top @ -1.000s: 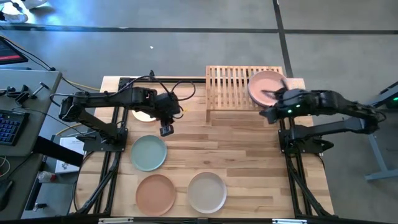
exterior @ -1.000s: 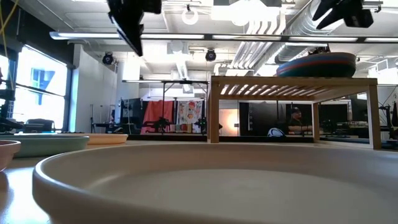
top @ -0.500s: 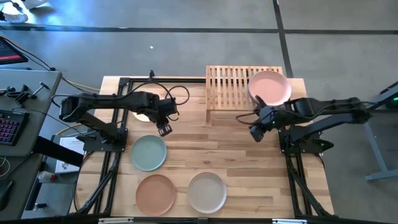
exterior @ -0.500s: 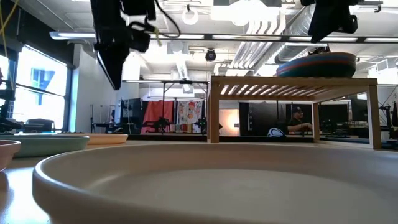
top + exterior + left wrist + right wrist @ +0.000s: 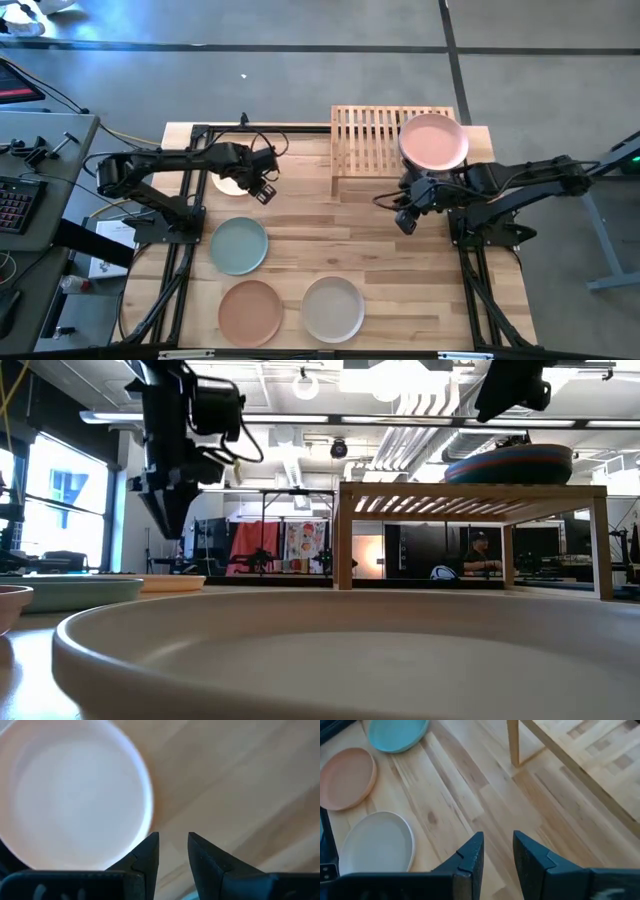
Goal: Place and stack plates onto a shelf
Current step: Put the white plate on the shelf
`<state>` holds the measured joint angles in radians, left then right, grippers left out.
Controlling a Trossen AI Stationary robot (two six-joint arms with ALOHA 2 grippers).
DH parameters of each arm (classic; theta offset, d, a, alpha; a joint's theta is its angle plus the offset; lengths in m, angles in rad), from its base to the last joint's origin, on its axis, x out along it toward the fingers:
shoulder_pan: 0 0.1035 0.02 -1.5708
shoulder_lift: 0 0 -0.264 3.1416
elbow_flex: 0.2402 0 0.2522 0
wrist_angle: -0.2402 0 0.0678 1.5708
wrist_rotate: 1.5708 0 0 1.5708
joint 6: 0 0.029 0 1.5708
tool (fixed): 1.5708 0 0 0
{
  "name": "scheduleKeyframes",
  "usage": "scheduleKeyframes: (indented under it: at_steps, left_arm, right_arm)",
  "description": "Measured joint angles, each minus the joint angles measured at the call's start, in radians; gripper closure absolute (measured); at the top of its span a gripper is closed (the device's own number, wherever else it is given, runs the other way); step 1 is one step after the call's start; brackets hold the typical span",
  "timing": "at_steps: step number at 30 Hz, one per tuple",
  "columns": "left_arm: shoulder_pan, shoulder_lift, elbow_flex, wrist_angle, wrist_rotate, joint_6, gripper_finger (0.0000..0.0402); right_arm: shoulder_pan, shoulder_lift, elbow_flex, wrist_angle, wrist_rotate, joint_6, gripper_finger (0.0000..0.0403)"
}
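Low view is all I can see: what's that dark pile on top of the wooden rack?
Observer: A stack of plates at the shelf's right end. From above, the top one is pink.
Visitor: And the dark claw hanging at my left?
Observer: That's the left gripper, empty, just beside the rim of the cream plate.
Visitor: How many plates aren't stacked yet?
Observer: Four on the table: that cream one, pale green plate, terracotta plate, beige plate.
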<state>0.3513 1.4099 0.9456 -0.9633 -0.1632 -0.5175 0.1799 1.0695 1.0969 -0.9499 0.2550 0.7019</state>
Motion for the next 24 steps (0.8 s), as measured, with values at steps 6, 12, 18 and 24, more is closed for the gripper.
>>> scheduleKeyframes:
  at_steps: [6, 12, 18, 24]
  left_arm:
    - [0.046, 0.000, -0.053, 0.052, 0.000, -0.013, 0.0309]
    - [0.066, 0.000, -0.093, 0.128, 0.004, -0.017, 0.0309]
    - [0.068, 0.000, -0.126, 0.158, 0.004, -0.032, 0.0309]
    - [0.068, 0.001, -0.177, 0.220, 0.004, -0.054, 0.0309]
  right_arm:
    - [0.000, 0.000, 0.000, 0.016, 0.027, -0.056, 0.0318]
    - [0.000, 0.000, 0.000, 0.014, 0.057, -0.095, 0.0318]
    - [0.000, 0.000, 0.000, 0.014, 0.058, -0.111, 0.0318]
    - [0.000, -0.001, 0.000, 0.018, 0.057, -0.120, 0.0318]
